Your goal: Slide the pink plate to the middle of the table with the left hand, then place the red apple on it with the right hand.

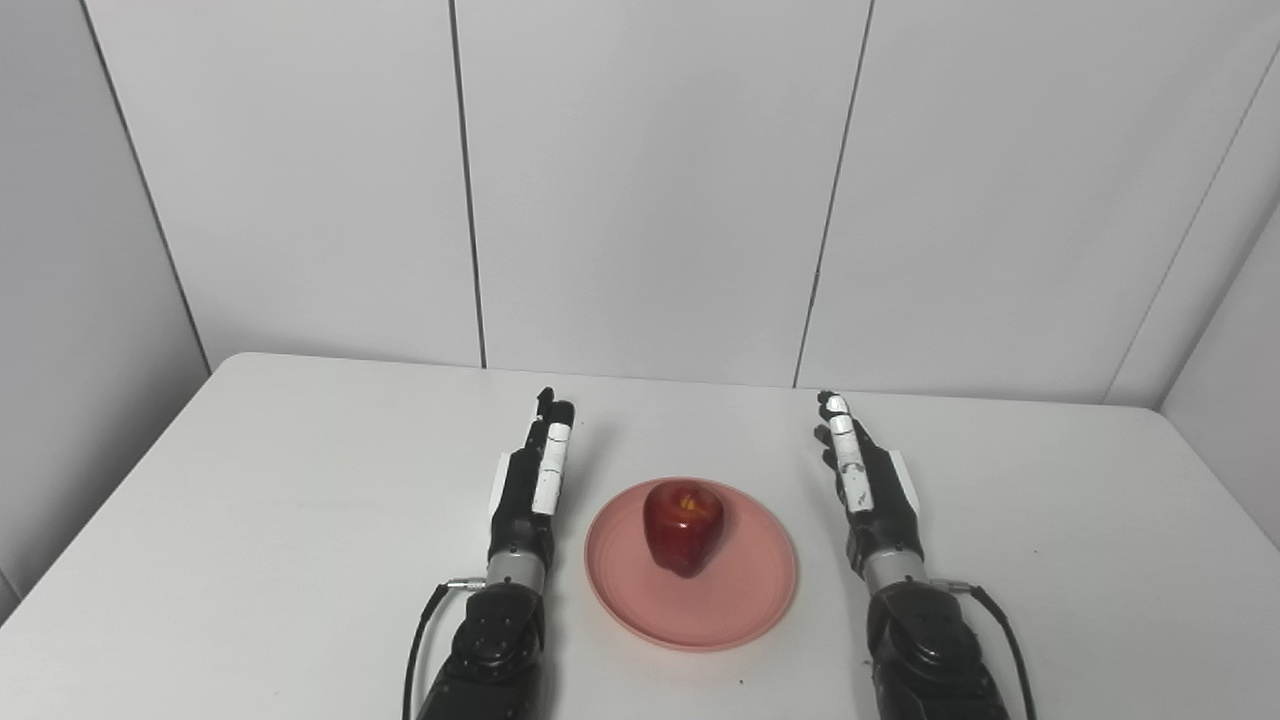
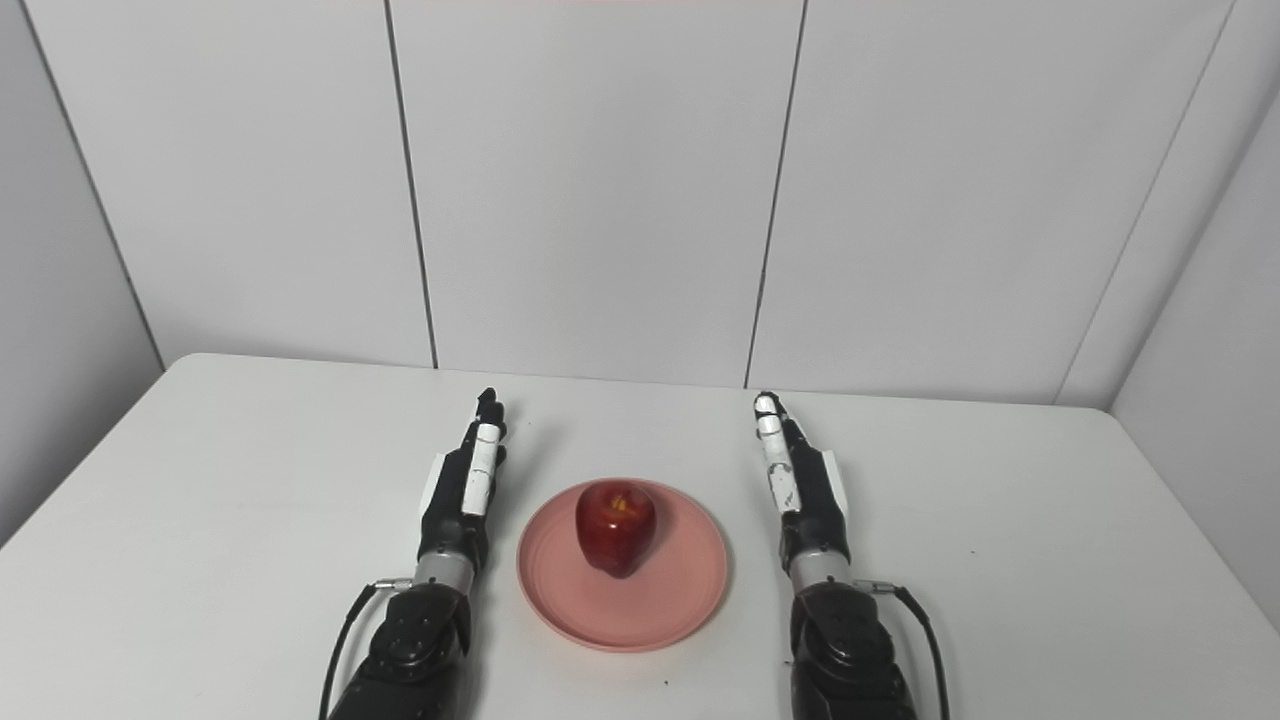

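White table [image 1: 300, 520]: apple [image 1: 683, 525] is set on plate [image 1: 700, 600], left hand [image 1: 530, 480] and right hand [image 1: 870, 480] held flat, empty; nothing judged left.

I can see no words, numbers or signs to read on anything here.

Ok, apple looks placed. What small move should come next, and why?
Probably none beyond resting: the red apple sits on the pink plate near the table's middle, and the left hand and right hand flank it, open and empty. I'd draw both arms back.
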Tool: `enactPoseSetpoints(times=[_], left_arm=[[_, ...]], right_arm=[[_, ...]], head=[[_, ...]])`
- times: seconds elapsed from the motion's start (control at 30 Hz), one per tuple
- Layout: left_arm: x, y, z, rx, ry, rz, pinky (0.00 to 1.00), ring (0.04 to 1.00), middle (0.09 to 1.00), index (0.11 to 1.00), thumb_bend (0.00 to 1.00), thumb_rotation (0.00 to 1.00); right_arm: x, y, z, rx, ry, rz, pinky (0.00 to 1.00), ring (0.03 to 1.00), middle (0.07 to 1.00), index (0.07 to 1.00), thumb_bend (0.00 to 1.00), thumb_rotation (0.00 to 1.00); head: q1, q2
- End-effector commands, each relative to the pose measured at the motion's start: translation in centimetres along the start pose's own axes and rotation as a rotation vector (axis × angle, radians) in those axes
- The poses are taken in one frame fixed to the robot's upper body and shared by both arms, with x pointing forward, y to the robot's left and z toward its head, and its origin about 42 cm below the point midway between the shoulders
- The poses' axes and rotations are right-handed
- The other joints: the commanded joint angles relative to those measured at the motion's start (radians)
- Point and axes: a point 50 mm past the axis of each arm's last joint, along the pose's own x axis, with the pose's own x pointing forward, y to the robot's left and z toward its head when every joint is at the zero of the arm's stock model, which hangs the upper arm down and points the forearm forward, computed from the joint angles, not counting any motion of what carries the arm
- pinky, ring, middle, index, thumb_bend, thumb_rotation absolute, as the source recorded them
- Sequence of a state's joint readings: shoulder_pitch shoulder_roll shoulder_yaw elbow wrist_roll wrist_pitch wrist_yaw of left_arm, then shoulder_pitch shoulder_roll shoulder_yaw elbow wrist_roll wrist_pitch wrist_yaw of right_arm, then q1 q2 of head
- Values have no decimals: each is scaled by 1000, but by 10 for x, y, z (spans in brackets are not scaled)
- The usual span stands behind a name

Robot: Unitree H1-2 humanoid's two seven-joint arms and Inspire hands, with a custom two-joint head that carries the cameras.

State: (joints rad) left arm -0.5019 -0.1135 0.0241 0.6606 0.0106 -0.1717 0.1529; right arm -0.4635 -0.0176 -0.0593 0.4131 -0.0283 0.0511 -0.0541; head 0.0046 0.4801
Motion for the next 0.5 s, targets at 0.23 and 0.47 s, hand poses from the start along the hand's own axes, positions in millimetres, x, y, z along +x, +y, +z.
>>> enactPoseSetpoints(times=[0.23, 0.47], left_arm=[[-6, 2, -10, -3, 87, 34, 1000, 1000, 1000, 1000, 821, 1000], [-6, 6, -11, -4, 87, 46, 1000, 1000, 1000, 1000, 787, 994]], right_arm=[[0, 4, 3, 12, -110, -27, 1000, 957, 937, 910, 792, 1000], [-4, 5, -12, 39, -95, -26, 1000, 1000, 998, 997, 793, 1000]], head=[[-6, 2], [-9, 6]])
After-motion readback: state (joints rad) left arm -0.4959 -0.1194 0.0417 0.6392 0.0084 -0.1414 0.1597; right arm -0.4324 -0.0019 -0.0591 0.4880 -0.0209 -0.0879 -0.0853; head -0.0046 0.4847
